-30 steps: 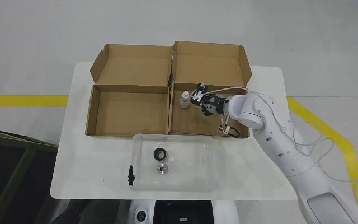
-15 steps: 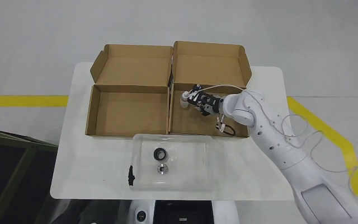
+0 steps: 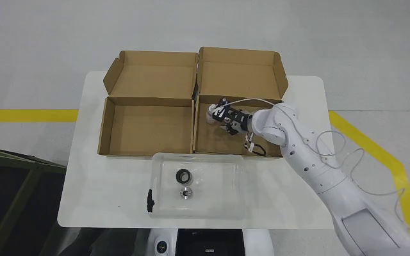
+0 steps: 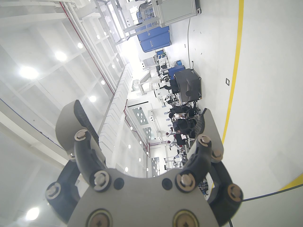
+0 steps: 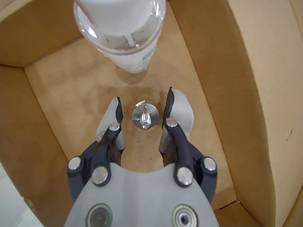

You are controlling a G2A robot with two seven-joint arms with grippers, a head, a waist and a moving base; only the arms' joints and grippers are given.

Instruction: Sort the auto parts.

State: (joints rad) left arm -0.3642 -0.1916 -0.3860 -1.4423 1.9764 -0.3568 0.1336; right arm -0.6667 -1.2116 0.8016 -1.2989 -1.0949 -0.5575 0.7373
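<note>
In the right wrist view my right gripper (image 5: 144, 98) is open, well above the floor of the right cardboard box (image 5: 236, 72). A small silver flanged metal part (image 5: 144, 118) is dropping to the box floor between the two fingers, with a gap on either side. Just beyond the fingertips stands a clear bottle with a white cap (image 5: 118, 24). From above, the right gripper (image 3: 223, 114) is in the box's far left corner next to the bottle (image 3: 210, 114). My left gripper (image 4: 142, 108) is open and holds nothing, facing out into the room.
A second open cardboard box (image 3: 147, 131) stands left of the right box (image 3: 221, 144). In front of both lies a clear plastic tray (image 3: 160, 163) holding a black ring (image 3: 184, 175) and a silver part (image 3: 186, 193). A small black piece (image 3: 150, 200) lies at the tray's left edge.
The right arm has moved left inside the right box, bringing its gripper close beside the bottle. The gripper has just let go of the small silver metal part. Nothing else has moved.
</note>
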